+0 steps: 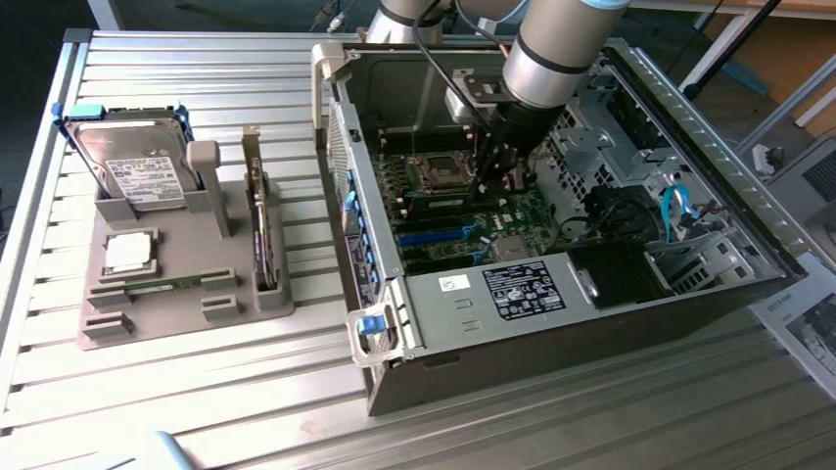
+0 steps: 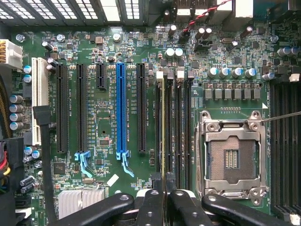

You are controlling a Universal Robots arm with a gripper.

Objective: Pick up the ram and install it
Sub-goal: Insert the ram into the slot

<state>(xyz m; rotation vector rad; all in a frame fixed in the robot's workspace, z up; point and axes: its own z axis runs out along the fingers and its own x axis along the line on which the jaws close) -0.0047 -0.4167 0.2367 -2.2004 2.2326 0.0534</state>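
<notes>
My gripper [image 2: 163, 182] reaches down inside the open computer case [image 1: 731, 211], over the green motherboard [image 2: 101, 117]. Its two dark fingers [image 2: 150, 200] are shut on the ram [image 2: 163, 122], which I see edge-on as a thin pale strip. The strip runs along the outermost of the black memory slots [image 2: 181, 127] beside the empty silver processor socket [image 2: 230, 157]. Whether the ram sits in the slot or hangs just above it, I cannot tell. In the exterior view the gripper [image 1: 494, 181] hangs over the board just beside the socket [image 1: 438, 171].
A grey holder [image 1: 170, 294] on the exterior view's left carries a hard drive [image 1: 131, 166], a square silver chip [image 1: 128, 253] and an upright expansion card [image 1: 261, 235]. Black and blue expansion slots [image 2: 121, 108], capacitors and cables crowd the board. Case walls enclose the arm.
</notes>
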